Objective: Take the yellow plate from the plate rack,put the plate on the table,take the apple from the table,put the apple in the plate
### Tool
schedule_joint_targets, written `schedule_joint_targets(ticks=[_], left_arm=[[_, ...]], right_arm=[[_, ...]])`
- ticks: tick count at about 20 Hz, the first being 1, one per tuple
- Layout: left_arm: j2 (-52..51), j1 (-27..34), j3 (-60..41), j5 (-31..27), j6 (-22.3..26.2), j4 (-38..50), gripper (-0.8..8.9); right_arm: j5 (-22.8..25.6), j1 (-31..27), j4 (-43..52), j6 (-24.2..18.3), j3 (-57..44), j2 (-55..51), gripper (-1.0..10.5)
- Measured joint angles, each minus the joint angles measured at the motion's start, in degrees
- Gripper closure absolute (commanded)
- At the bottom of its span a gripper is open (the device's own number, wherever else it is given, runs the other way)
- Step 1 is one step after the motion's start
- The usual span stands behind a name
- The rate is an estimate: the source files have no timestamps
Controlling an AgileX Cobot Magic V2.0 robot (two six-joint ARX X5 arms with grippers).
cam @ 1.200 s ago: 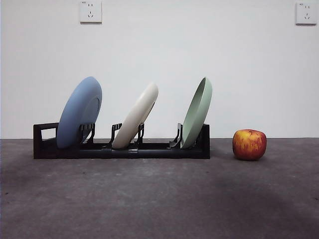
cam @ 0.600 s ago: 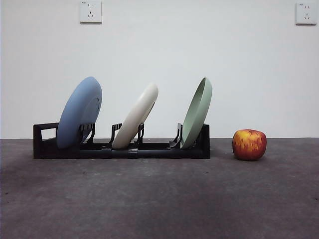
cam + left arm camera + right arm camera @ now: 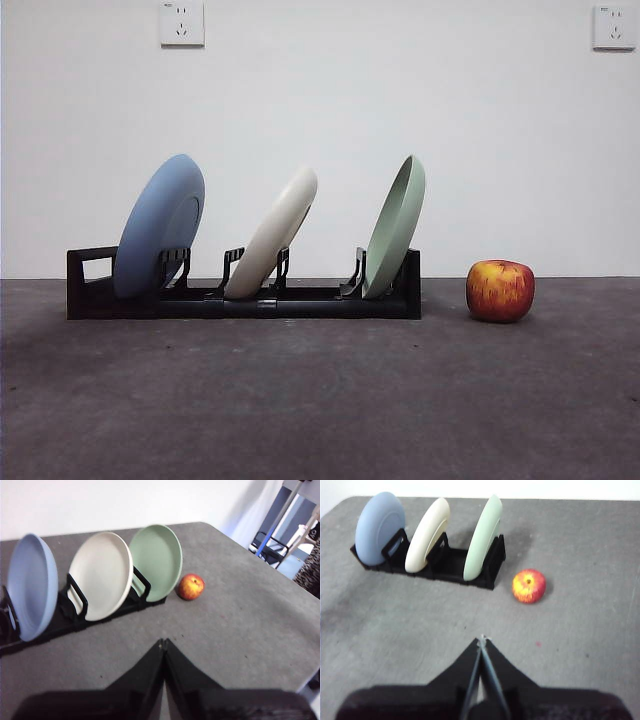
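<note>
Matte cream yellow plate (image 3: 274, 236) leans in the middle slot of the long black plastic plate rack (image 3: 245, 300), propped by dividers; streaked red apple (image 3: 500, 290) rests on the grey worktop (image 3: 320, 400) just beside the rack's end. Left gripper (image 3: 163, 641) and right gripper (image 3: 482, 639) wait, fingers together.

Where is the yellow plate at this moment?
In the front view the yellow plate leans in the middle slot of the plate rack, between the blue plate and the pale green plate.
</note>
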Motion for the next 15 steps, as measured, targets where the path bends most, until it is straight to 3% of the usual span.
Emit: schedule_joint_targets(ticks=[5, 7, 8, 10, 11, 15], left_arm=[[1.97, -1.81, 1.01, 1.11, 1.36, -5.55, 8.13], [2.43, -2.19, 1.01, 3.85, 2.12, -6.62, 7.89], [2.60, -2.25, 1.01, 4.57, 2.16, -6.60, 6.75], [2.82, -2.27, 1.01, 5.79, 2.25, -6.60, 3.39], [2.95, -2.29, 1.01, 6.58, 2.29, -6.58, 2.39], [3.02, -2.45, 1.01, 7.28, 2.32, -6.54, 2.38]], right_arm=[[-3.34, 0.00, -3.54, -1.07, 0.55, 0.04, 9.4], [-4.33, 0.00, -3.98, -1.27, 0.55, 0.11, 8.6], [-4.70, 0.00, -3.98, -1.29, 0.55, 0.11, 7.3], [-5.77, 0.00, -4.37, -1.29, 0.55, 0.11, 4.9], [-6.12, 0.00, -5.01, -1.29, 0.55, 0.11, 4.2], [-7.30, 0.00, -5.77, -1.31, 0.55, 0.15, 4.0]])
